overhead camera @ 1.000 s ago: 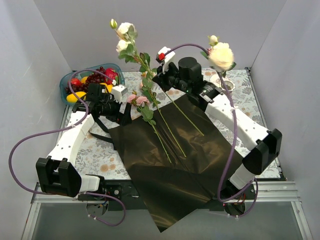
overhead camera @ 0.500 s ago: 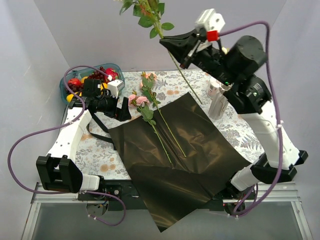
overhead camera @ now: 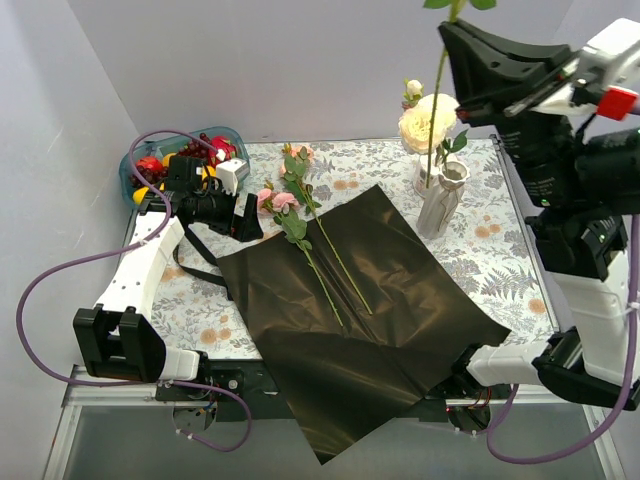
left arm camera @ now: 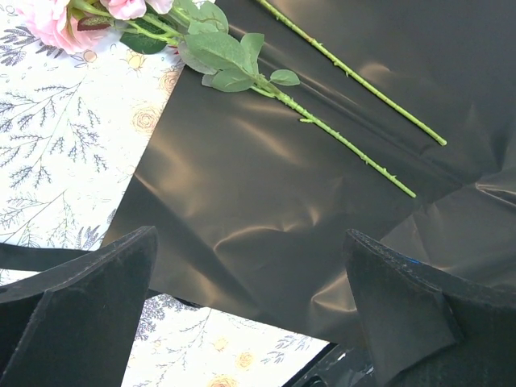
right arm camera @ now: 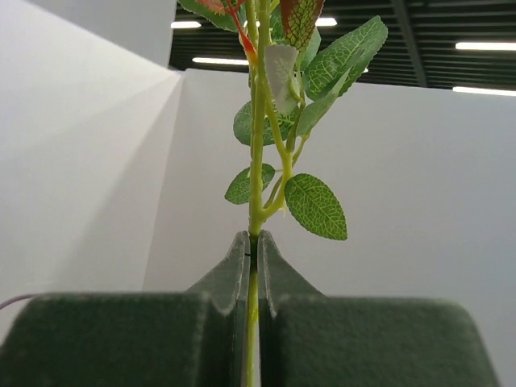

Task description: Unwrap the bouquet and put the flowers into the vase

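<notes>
white vase with cream rose; fruit in teal bowl

Upper left of the top view: teal plastic bowl, heaped with fruit in red, yellow and a dark grape-like bunch. Spread across the middle of that frame, a pale tablecloth printed with ferns and small roses; same print down the left side of the left wrist view. Behind and to both sides, plain white walls. Along the bottom edge, a metal frame. High in the right wrist view, dark ceiling with strip lights
</notes>
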